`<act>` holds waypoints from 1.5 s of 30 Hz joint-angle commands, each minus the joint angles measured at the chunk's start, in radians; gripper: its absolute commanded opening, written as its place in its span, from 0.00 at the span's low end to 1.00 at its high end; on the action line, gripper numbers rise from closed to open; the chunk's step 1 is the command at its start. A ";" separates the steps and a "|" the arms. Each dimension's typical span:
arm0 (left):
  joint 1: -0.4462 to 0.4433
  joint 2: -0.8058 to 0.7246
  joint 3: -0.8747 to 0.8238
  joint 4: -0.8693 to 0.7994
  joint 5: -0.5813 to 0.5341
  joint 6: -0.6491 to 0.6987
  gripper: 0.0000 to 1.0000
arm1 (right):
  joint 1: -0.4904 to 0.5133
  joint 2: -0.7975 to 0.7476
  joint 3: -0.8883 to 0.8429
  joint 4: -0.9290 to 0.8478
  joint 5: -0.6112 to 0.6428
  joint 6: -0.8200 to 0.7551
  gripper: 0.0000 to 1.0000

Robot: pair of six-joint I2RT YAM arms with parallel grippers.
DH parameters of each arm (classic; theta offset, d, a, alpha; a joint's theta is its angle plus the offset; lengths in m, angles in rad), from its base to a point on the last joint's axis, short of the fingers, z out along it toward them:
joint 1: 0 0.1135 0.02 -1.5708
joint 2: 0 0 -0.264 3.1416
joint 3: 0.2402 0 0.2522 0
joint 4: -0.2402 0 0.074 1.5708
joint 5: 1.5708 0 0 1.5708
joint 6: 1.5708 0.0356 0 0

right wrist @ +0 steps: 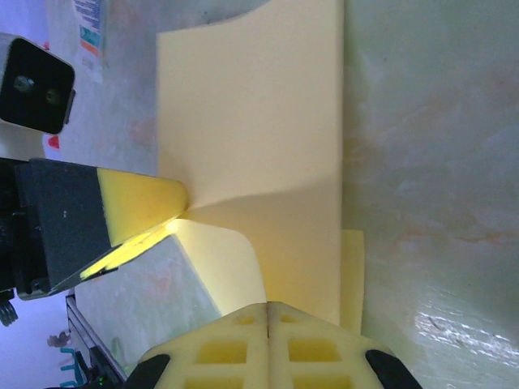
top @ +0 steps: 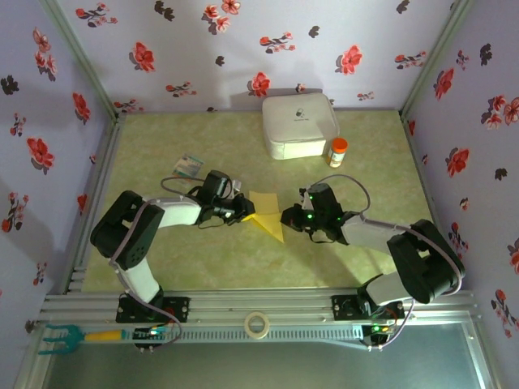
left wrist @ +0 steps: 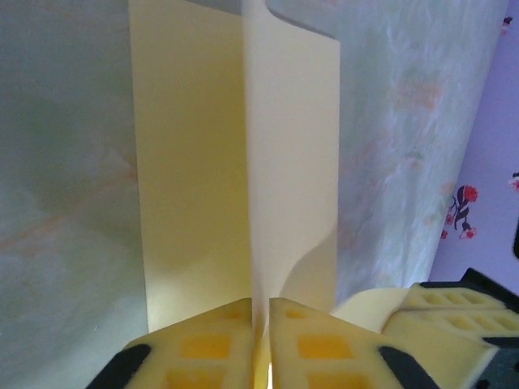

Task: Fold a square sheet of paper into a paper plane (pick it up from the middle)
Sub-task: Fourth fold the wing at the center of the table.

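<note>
Yellow paper, thin and plain: your square sheet of paper (top: 264, 214) lies near the middle of the table (top: 211, 267), pinched between the two grippers and partly lifted off the surface. From the top camera it reads as a pointed, angular shape with one corner aimed toward the arm bases.

The left wrist camera gives you what the top view cannot: a raised vertical ridge runs up the centre of the sheet (left wrist: 195, 162), and the left gripper (left wrist: 261, 314) has its foam pads pressed together on the foot of that ridge. The right gripper's pads (left wrist: 454, 320) show at the lower right of that view, just beside a curled corner of the sheet.

The right wrist camera shows the sheet (right wrist: 259, 121) from the other side, buckled where the left gripper's pad (right wrist: 142, 207) bites in. The right gripper (right wrist: 268, 312) has its fingers closed tight, with the near edge of the sheet caught in the seam between them.

From above, the left gripper (top: 242, 212) and right gripper (top: 287, 219) face each other across the sheet.

Further out, a white box (top: 298, 126) sits at the far edge with an orange-capped bottle (top: 337, 151) just beside it. A teal-and-white card (top: 189, 166) lies beyond the left arm. A roll of tape (top: 257, 324) and a teal tool (top: 65, 336) rest on the near rail.
</note>
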 commanded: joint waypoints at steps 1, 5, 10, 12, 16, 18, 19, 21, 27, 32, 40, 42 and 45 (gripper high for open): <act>0.004 0.024 0.034 -0.056 0.029 0.016 0.04 | -0.005 -0.020 -0.015 0.017 -0.002 0.014 0.07; 0.004 0.026 0.042 -0.152 0.029 0.025 0.00 | -0.005 -0.036 -0.015 0.010 0.002 0.033 0.08; 0.004 -0.005 0.060 -0.267 0.001 0.052 0.00 | -0.005 -0.062 0.033 -0.120 -0.003 -0.018 0.08; 0.004 -0.012 0.063 -0.275 0.000 0.045 0.00 | -0.005 -0.067 0.034 -0.125 -0.003 -0.017 0.08; 0.001 -0.020 0.066 -0.273 -0.011 0.050 0.00 | -0.005 -0.058 0.059 -0.152 -0.008 -0.034 0.09; 0.000 -0.013 0.069 -0.287 -0.011 0.061 0.00 | -0.005 -0.057 0.060 -0.151 0.003 -0.032 0.09; -0.001 -0.014 0.067 -0.286 -0.010 0.070 0.00 | -0.005 -0.056 0.061 -0.146 0.002 -0.031 0.09; 0.002 -0.020 0.057 -0.271 -0.018 0.068 0.00 | -0.005 -0.054 0.055 -0.141 0.008 -0.027 0.12; -0.005 -0.030 0.057 -0.113 -0.036 0.060 0.00 | -0.005 -0.090 0.060 -0.247 0.096 -0.074 0.35; -0.016 -0.084 0.025 -0.114 -0.089 0.041 0.00 | 0.014 -0.146 0.095 -0.320 0.150 -0.140 0.40; -0.025 -0.074 0.008 -0.091 -0.123 0.011 0.00 | 0.229 -0.219 0.101 -0.364 0.552 -0.375 0.42; -0.028 -0.071 -0.005 -0.066 -0.125 -0.007 0.00 | 0.270 -0.239 0.074 -0.311 0.604 -0.417 0.42; -0.034 -0.075 -0.011 -0.051 -0.131 -0.018 0.00 | 0.346 -0.256 0.040 -0.232 0.691 -0.493 0.43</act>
